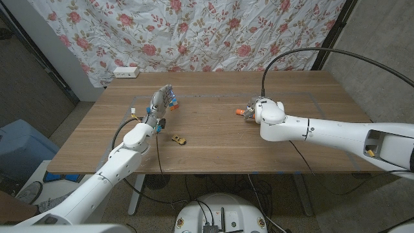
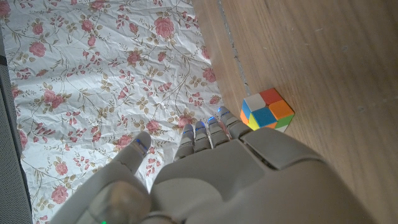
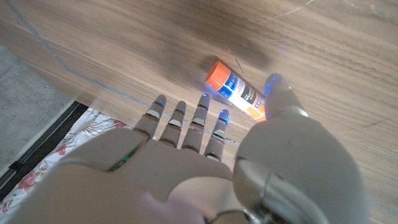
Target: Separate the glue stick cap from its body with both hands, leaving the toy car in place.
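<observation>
The right hand (image 1: 259, 107) is over the table (image 1: 213, 152), near its middle and a little toward the right edge. In the right wrist view this hand (image 3: 205, 168) has its fingers (image 3: 186, 124) spread and reaching forward, and the thumb stands apart from them. It holds nothing. The glue stick (image 3: 239, 92) lies on the wood just beyond the fingertips, between the fingers and the thumb (whether the thumb tip touches it, I cannot tell). Its orange cap (image 3: 219, 73) is on the body, at the end that points away from the hand, and the body carries a white and blue label. In the head view only the orange end of the glue stick (image 1: 240, 112) shows, just beside the right hand on the side toward the table's middle.

The left hand (image 1: 158, 103) is raised over the left part of the table, fingers pointing level toward the far edge. In the left wrist view this hand (image 2: 205, 168) is open with the fingers straight and close together, the thumb apart, and it grips nothing. A colourful cube (image 2: 267, 110) lies on the wood just past its fingertips; in the head view the cube (image 1: 173, 100) sits beside the hand, toward the table's middle.

The toy car (image 1: 179, 139), small and yellow, stands on the table nearer the front edge, between the two arms and closer to the left one, apart from both hands.

A flowered cloth (image 1: 194, 32) hangs behind the far edge, and a white power strip (image 1: 126, 72) lies at the far left corner.
</observation>
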You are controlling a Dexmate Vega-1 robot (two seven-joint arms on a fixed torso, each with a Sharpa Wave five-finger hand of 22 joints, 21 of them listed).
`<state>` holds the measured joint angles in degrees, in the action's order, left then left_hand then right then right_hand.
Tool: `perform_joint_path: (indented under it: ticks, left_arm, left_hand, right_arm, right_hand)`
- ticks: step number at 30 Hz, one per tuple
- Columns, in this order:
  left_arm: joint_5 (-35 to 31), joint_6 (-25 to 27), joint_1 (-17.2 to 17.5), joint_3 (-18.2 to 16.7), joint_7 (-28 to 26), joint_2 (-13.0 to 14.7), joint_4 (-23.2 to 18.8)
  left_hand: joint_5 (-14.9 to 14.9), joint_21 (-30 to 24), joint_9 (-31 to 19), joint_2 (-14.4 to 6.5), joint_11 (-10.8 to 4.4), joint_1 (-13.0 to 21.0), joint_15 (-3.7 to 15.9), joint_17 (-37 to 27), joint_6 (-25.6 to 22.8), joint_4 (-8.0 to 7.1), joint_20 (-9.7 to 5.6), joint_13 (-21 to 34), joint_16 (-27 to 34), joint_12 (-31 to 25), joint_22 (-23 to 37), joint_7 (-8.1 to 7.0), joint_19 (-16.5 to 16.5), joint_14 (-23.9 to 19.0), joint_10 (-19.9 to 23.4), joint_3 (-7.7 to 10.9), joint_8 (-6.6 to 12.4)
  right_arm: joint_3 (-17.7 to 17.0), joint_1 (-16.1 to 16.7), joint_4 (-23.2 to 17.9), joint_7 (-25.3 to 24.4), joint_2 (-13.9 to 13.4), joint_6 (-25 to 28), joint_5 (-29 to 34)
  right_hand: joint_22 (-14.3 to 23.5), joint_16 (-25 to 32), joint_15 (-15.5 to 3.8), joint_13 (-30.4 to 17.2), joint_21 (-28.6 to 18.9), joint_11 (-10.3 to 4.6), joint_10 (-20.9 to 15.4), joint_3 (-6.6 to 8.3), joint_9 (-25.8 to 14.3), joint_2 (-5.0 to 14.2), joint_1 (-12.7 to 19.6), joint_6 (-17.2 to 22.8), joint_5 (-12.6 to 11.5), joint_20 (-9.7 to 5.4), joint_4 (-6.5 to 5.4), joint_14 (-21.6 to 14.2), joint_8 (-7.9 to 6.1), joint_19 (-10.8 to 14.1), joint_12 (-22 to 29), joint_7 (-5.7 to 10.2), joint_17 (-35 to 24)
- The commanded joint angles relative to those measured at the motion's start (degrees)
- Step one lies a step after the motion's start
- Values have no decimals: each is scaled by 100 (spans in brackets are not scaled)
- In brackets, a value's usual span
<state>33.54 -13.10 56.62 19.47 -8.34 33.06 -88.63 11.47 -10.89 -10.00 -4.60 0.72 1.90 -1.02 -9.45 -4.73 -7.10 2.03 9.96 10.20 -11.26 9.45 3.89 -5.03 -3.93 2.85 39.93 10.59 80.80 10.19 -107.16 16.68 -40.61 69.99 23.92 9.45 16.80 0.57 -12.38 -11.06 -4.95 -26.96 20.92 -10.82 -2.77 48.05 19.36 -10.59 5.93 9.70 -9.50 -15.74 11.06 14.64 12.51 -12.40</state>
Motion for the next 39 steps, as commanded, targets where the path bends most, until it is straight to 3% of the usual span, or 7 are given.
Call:
perform_joint_path:
  ticks: [1, 8, 13, 19, 24, 39]
  left_arm:
    - [47, 32, -46, 31, 43, -31, 61]
    - [59, 82, -11, 18, -5, -11, 19]
    - [71, 102, -41, 24, 19, -10, 54]
    - [92, 124, -86, 37, 50, -22, 105]
    - [93, 120, -127, 50, 69, -39, 155]
    - [87, 169, -296, 105, 115, -94, 328]
  left_hand:
    - [1, -61, -9, -428, 4, -58, 2, -28, -42, -3, 18, 11, 37, -12, 34, -8, -122, -65, 96, 47, 25]
    - [1, -64, -9, -423, -11, -66, 20, -29, -81, -9, 30, 12, 47, -23, 34, -11, -155, -123, 151, 54, 31]
    - [0, -61, -10, -420, -8, -70, 29, -29, -97, -13, 28, 13, 47, -25, 35, -19, -162, -144, 172, 57, 32]
    - [0, -55, -10, -417, -3, -74, 22, -29, -117, -18, 31, 13, 43, -25, 35, -18, -163, -157, 194, 61, 33]
    - [0, -51, -10, -415, -8, -77, 17, -29, -125, -21, 29, 14, 39, -23, 35, -15, -166, -167, 205, 65, 30]
    - [0, -44, -10, -410, -13, -84, 18, -29, -144, -28, 26, 15, 36, -21, 35, -10, -174, -198, 239, 73, 26]
  right_arm:
    - [-161, 173, 185, -356, 102, -95, -62]
    - [-133, 194, 291, -446, 172, -84, -18]
    - [-96, 200, 377, -523, 211, -107, 40]
    - [-25, 212, 473, -615, 264, -57, 145]
    - [-105, 310, 508, -740, 262, -111, 157]
    - [-176, 463, 776, -963, 391, -226, 327]
  right_hand:
    - [11, 87, -54, -16, -31, -47, -308, 64, -29, 28, 155, 251, -7, -52, -3, -147, -104, 115, 86, -2, -40]
    - [10, 151, -139, -9, -30, -73, -503, 87, -38, 41, 265, 447, -18, -106, 4, -288, -158, 205, 105, 2, -47]
    - [8, 221, -204, 6, -13, -115, -831, 92, -46, 48, 350, 714, -25, -129, -6, -446, -233, 261, 163, 5, -52]
    - [7, 278, -291, 19, 1, -242, -1093, 82, -46, 7, 435, 913, -38, -146, 6, -576, -281, 298, 199, 9, -50]
    - [7, 344, -365, 35, 15, -356, -1418, 59, -59, -11, 493, 1314, -58, -158, -24, -717, -401, 333, 228, 3, -53]
    - [6, 469, -625, 57, 31, -564, -1887, 32, -80, -32, 690, 2108, -91, -225, -16, -941, -642, 400, 205, 16, -64]
